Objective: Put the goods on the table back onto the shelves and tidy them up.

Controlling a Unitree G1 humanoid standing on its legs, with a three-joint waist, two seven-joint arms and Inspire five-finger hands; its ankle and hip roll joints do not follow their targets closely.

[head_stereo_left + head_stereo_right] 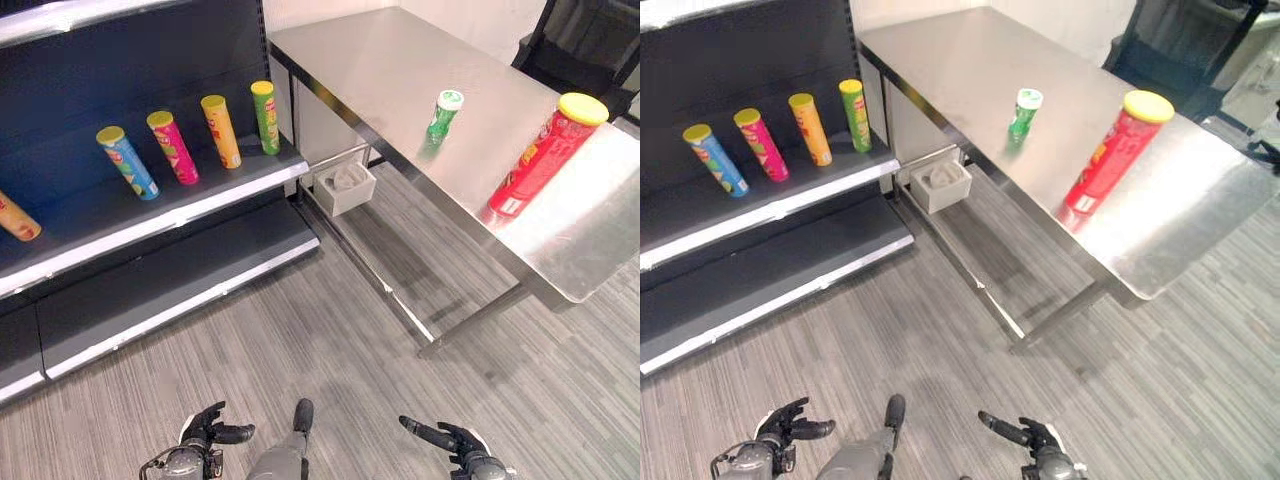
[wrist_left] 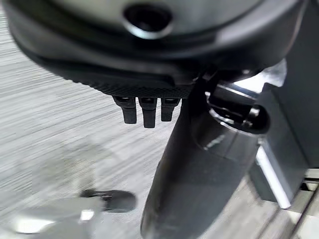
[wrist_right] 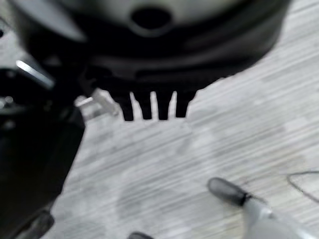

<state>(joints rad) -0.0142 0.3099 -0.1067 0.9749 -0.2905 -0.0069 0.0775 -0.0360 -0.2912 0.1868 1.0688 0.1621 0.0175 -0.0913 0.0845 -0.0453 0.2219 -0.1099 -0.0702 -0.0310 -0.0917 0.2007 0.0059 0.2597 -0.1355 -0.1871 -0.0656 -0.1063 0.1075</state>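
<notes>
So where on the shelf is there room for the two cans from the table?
On the upper shelf, the bare stretch between the orange can at the far left and the blue can. The lower shelf is bare too. It's crowded from the blue can to the green can.

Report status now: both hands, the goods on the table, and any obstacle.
Left hand and right hand open, low over floor, holding nothing. Red can and small green can upright on table. Nothing blocking the shelf.

2 cans (image 1: 545,155) on table (image 1: 400,70), right of shelf (image 1: 150,215) with 5.
</notes>
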